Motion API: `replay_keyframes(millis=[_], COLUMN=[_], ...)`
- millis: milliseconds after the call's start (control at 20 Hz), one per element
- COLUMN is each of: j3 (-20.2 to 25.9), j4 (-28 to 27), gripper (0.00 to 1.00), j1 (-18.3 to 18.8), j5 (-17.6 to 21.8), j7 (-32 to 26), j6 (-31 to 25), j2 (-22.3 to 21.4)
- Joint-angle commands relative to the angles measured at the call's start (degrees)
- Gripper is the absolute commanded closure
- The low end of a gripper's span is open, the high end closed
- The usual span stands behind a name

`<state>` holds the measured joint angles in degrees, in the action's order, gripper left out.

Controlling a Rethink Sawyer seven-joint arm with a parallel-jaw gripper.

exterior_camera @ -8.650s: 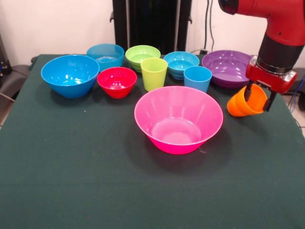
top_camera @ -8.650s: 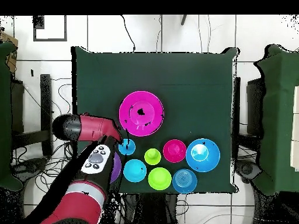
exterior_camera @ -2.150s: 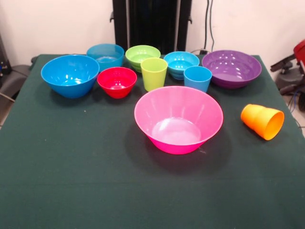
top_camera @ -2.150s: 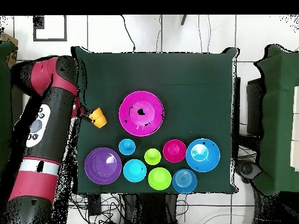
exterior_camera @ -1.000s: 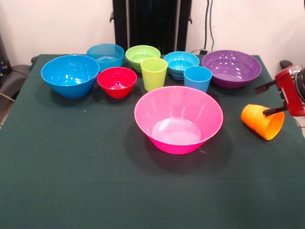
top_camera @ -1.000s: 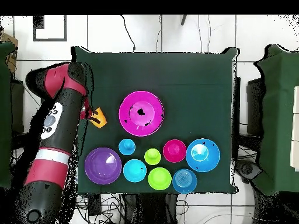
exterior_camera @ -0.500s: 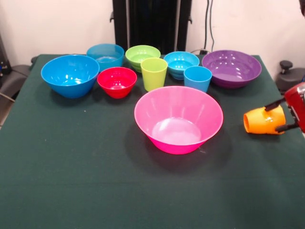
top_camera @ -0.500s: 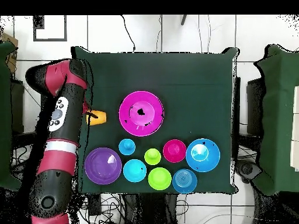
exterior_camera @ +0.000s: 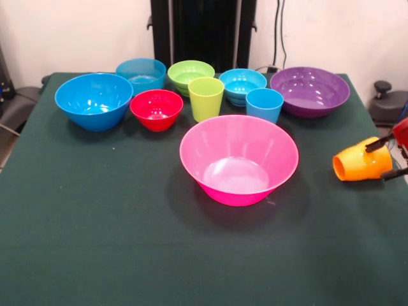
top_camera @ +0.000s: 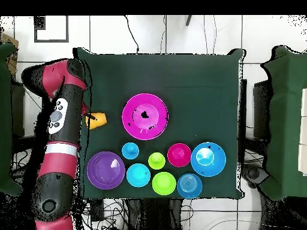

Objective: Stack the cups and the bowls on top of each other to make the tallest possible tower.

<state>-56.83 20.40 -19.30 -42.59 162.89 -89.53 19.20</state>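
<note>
My gripper (exterior_camera: 387,157) enters from the right edge of the front view, open around the orange cup (exterior_camera: 361,167), which lies on its side with its mouth toward the fingers, on the table. In the overhead view the orange cup (top_camera: 98,120) sits at the table's left edge under the arm. The huge pink bowl (exterior_camera: 238,159) stands empty at the table's middle, left of the cup. Behind it stand the lime green cup (exterior_camera: 206,98), light blue cup (exterior_camera: 264,104), small red bowl (exterior_camera: 156,109), large blue bowl (exterior_camera: 94,100), purple bowl (exterior_camera: 310,90), lime bowl (exterior_camera: 190,73), small blue bowl (exterior_camera: 242,84) and cyan bowl (exterior_camera: 141,72).
The green table (exterior_camera: 127,242) spreads wide in front of the pink bowl. The robot's black pedestal (exterior_camera: 203,32) stands behind the row of bowls. The red arm (top_camera: 60,138) runs along the table's left side in the overhead view.
The gripper and the orange cup have drawn further to the right edge of the front view. The cup has turned so that its mouth faces right instead of down-right.
</note>
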Motion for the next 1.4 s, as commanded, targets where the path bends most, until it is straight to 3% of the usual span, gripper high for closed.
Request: replay_keyframes(millis=[50,500,1400], j3=[3.67,4.87,8.69], j4=[2.81,6.23,19.78], gripper=[0.0,0.0,0.0], j1=[-1.82,-2.92,-7.01], j5=[-0.65,0.28,3.91], j7=[12.88,11.06,4.01], j6=[0.32,1.13,6.46], j2=[-0.93,-2.69,-9.44])
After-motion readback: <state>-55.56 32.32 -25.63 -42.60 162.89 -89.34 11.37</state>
